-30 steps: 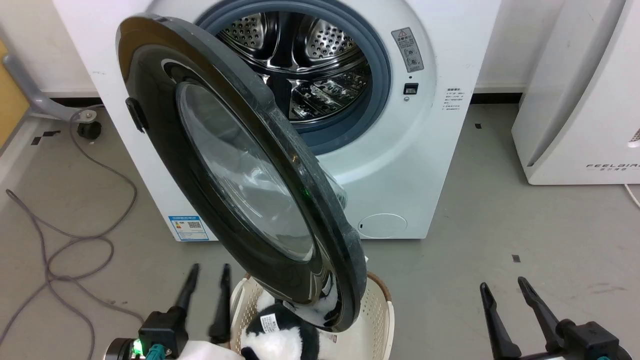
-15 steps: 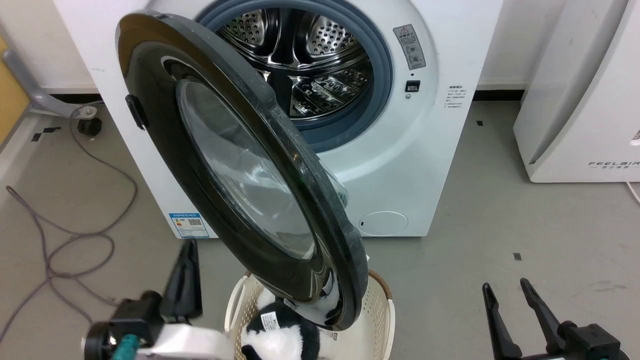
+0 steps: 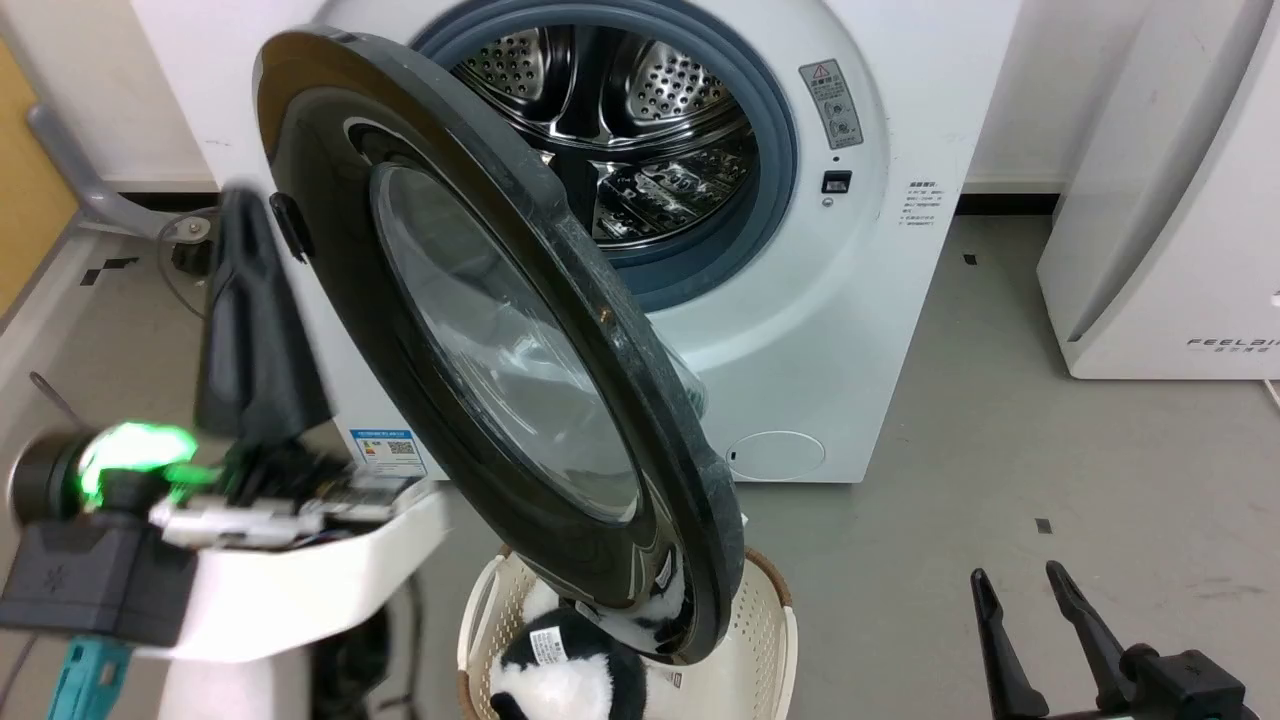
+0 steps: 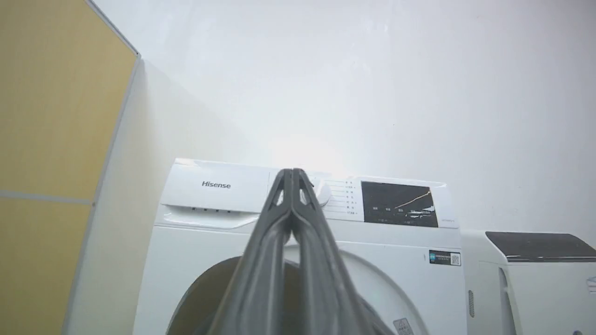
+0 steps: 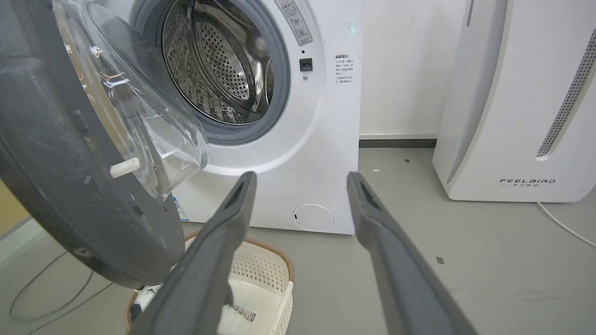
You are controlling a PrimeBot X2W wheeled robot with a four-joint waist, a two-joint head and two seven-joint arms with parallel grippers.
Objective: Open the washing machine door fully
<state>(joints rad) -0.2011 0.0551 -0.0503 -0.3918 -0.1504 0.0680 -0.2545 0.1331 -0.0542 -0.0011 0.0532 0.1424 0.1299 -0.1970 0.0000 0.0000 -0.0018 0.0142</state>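
Note:
The washing machine door (image 3: pixel 500 350) is a glossy black disc with a clear glass bowl; it hangs partly swung out from the white machine (image 3: pixel 880 300), hinged on its left. The steel drum (image 3: pixel 620 130) shows behind it. The right wrist view shows the door's inner side (image 5: pixel 70 186) and its bulging glass (image 5: pixel 139 116). My left gripper (image 3: pixel 238 200) is raised just left of the door's outer face, blurred. In the left wrist view this gripper (image 4: pixel 292 171) is shut on nothing and points at the machine's control panel (image 4: pixel 396 204). My right gripper (image 3: pixel 1016 575) stands open low at the right, apart from the door (image 5: pixel 301 176).
A cream laundry basket (image 3: pixel 770 620) with a black-and-white plush toy (image 3: pixel 560 680) sits on the floor under the door's lower edge. A white air purifier (image 3: pixel 1150 200) stands right of the machine. A grey caster leg (image 3: pixel 80 190) and a yellow panel (image 4: pixel 46 139) are at the left.
My left arm has risen from beside the basket to the left of the door, and its fingers have come together. The head camera has shifted slightly. The door and right gripper have stayed put.

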